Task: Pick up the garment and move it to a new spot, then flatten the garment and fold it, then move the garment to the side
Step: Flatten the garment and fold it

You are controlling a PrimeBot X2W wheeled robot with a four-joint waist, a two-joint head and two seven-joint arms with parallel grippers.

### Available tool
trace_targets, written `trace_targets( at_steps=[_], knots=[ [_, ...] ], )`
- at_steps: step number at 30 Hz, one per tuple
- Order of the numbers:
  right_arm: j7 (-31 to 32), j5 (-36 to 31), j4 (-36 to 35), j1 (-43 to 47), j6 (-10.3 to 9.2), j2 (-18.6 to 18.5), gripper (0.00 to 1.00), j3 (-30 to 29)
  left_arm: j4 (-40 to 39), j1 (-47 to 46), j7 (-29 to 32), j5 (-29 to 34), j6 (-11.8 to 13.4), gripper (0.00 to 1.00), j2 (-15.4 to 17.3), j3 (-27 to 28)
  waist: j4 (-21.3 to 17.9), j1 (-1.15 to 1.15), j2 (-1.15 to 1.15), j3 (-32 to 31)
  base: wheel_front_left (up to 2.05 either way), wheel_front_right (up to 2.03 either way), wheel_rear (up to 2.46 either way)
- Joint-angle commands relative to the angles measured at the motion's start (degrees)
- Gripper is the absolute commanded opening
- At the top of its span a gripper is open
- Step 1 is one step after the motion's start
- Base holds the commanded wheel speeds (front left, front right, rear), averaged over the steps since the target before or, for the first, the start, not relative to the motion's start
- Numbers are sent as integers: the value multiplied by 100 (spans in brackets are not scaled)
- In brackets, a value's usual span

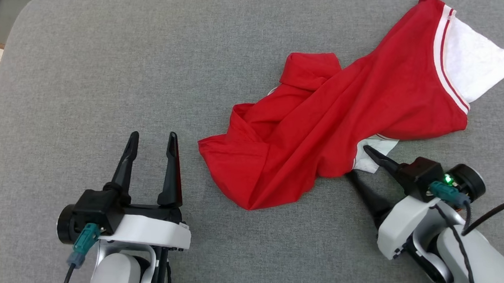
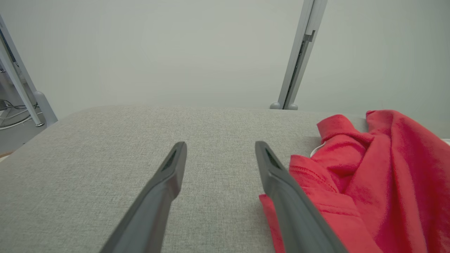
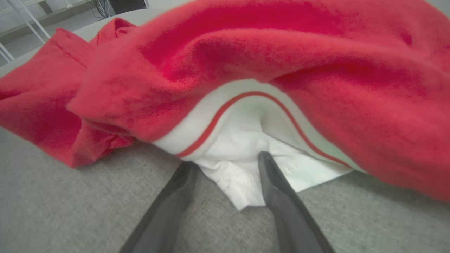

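crumpled red-and-white cloth garment (image 1: 331,121) on grey fabric table (image 1: 137,56); right gripper (image 1: 358,160), fingers spread, straddles its white edge; left gripper (image 1: 153,135) spread alongside.

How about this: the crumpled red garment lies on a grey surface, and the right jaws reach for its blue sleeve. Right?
Not quite: the sleeve is white, not blue. The right wrist view shows the right jaws reaching for that white sleeve under the crumpled red garment on the grey surface.
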Motion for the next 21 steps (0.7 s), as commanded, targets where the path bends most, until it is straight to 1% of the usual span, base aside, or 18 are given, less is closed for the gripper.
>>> trace_targets(
  at_steps=[1, 3, 5, 7, 8, 12, 14, 15, 16, 17, 19, 21],
  knots=[
    [-103, -3, 203, -14, -14, -34, 0, -108, -12, -119, -32, -16, 0, 100, -5, 48, 13, 0, 0, 17, 0, 0, 0],
    [-304, -7, 218, -36, -14, -5, 0, -274, -55, -95, -34, 18, 4, 100, -16, 101, -29, 0, 0, -10, 0, 0, 0],
    [-504, -21, 55, 17, -13, 15, 0, -476, -90, -43, -30, 63, 8, 100, -5, 179, -104, 0, 0, -49, 0, 0, 0],
    [-624, -72, -203, 129, -13, 33, 0, -749, -132, 17, -30, 97, 14, 100, 17, 248, -201, 0, 0, -88, 0, 0, 0],
    [-666, -136, -529, 294, -13, 25, 0, -1029, -161, 51, -31, 132, 16, 100, 40, 315, -308, 0, 0, -128, 0, 0, 0],
    [-501, -344, -1282, 725, -13, 46, 0, -1722, -207, 138, -32, 177, 2, 100, 83, 414, -493, 0, 0, -181, 0, 0, 0],
    [-384, -423, -1647, 987, -12, 118, 0, -2083, -228, 159, -32, 191, -1, 100, 99, 453, -567, 0, 0, -191, 0, 0, 0],
    [-384, -423, -1647, 987, -12, 118, 0, -2083, -228, 159, -32, 191, -1, 100, 99, 453, -567, 0, 0, -191, 0, 0, 0],
    [-279, -504, -1916, 1273, -12, 214, 0, -2404, -247, 151, -32, 198, -9, 100, 121, 501, -628, 0, 0, -190, 0, 0, 0],
    [-279, -504, -1916, 1273, -12, 214, 0, -2404, -247, 151, -32, 198, -9, 100, 121, 501, -628, 0, 0, -190, 0, 0, 0],
    [-178, -562, -2041, 1587, -12, 369, 0, -2685, -258, 183, -32, 209, -23, 100, 121, 516, -658, 0, 0, -188, 0, 0, 0],
    [-59, -598, -2015, 1887, -12, 542, 0, -2775, -267, 210, -32, 210, -23, 100, 118, 534, -687, 0, 0, -175, 0, 0, 0]
  ],
)
